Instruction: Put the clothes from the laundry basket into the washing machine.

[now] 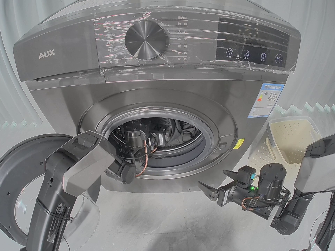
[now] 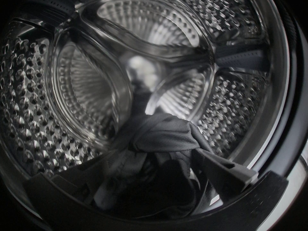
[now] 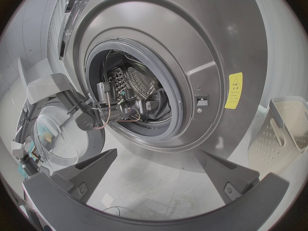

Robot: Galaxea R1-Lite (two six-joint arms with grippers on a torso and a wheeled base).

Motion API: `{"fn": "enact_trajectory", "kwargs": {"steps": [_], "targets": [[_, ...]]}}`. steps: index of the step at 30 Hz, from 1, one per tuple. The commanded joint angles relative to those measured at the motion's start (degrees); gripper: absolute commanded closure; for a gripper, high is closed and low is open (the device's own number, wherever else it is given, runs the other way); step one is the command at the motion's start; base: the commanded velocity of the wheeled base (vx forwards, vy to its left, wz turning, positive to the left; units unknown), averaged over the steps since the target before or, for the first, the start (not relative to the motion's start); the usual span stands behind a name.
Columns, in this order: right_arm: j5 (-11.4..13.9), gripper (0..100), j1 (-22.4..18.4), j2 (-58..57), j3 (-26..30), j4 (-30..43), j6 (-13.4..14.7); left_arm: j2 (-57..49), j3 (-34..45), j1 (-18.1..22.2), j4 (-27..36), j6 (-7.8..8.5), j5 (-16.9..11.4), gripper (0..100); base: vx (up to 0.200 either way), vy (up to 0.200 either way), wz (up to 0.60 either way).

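- Jaws of the left gripper (image 2: 154,159) stand spread wide inside the drum, with a dark grey crumpled garment (image 2: 166,135) lying between them and draped over the tip of one finger (image 2: 231,174).
- Jaws of the right gripper (image 1: 213,180) are spread as well, with bare floor showing between them. This gripper hangs low in front of the machine, at 5 o'clock from the porthole in the head view.
- That dark garment rests in the bottom of the shiny perforated steel drum (image 2: 25,97), at the 6 o'clock side of it, just behind the rubber seal of the opening.
- In the head view, the left arm passes through the round opening of the grey metal front-loading washing machine (image 1: 174,88), so its wrist sits within the porthole ring.
- At 8 o'clock from the porthole, the round glass-centred door (image 1: 21,178) stands swung fully open.
- At 3 o'clock from the porthole, a cream perforated plastic laundry basket (image 1: 293,136) stands on the floor just beside the machine's front corner, upright, with its inside in view of the head camera.
- Clear plastic film (image 1: 195,42) covers the control panel and its round metal dial (image 1: 146,39).
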Motion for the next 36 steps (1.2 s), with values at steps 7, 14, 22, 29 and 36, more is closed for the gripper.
{"fn": "enact_trajectory", "kwargs": {"steps": [7,14,22,29,36], "targets": [[0.0,0,0.0,-0.1,0.0,0.0,0.0,-10.0,20.9,-4.0,0.4,1.25,-6.1,0,0.000,0.000,0.00],[0.0,0,-0.1,-0.1,0.0,0.0,0.0,-9.6,20.9,-4.1,-0.2,1.61,-6.9,0,0.000,0.000,0.00],[0.1,0,0.0,0.0,0.0,0.0,0.0,-5.0,13.5,-3.5,0.2,1.96,-5.3,0,0.000,0.000,0.00],[0.1,0,-0.1,0.0,0.0,0.0,0.0,-0.3,6.9,-2.5,0.9,2.84,-2.8,0,0.000,0.000,0.00],[0.1,0,0.0,-0.1,-0.1,0.0,0.1,0.4,5.8,-1.2,1.9,4.33,-2.3,100,0.000,0.000,0.00]]}}
